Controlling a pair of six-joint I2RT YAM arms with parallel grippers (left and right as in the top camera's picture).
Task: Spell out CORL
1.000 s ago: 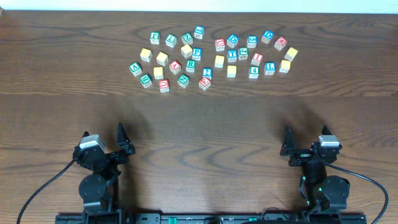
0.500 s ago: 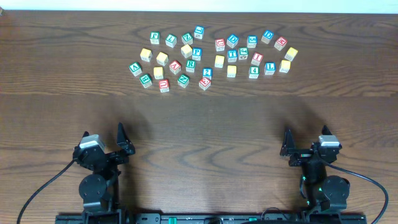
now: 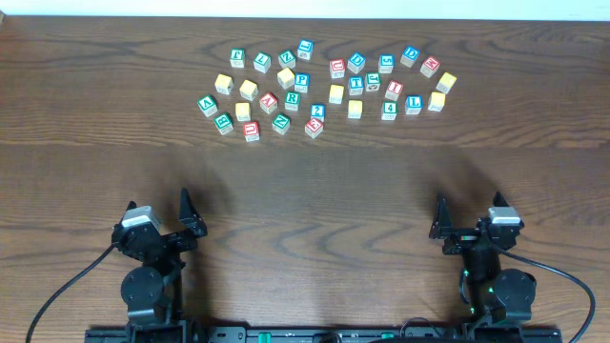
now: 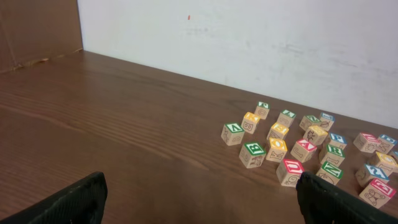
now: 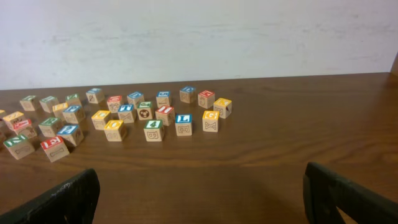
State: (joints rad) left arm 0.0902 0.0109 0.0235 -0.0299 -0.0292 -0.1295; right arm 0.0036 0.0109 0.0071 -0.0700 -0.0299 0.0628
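While left hand and right hand rest released at lower frame, green R cube lies just beside blue P cube; a wide grab could knock both.

**Bare wood up front, tight gaps among the cubes**

A broad band of bare table lies between the alphabet cubes and the left gripper and right gripper, whose jaws both stand wide with nothing between them. Either arm has free passage forward.

The cubes form a loose scatter across the far middle, with bare wood at both ends and a strip before the wall. Inside the scatter, room is scarce:
- The green R cube has a red-lettered cube just beside it on the left, the blue P cube just behind, and the 2 cube near its front right.
- The blue L cube sits between the 4 cube and a yellow cube — open only from the front and behind.
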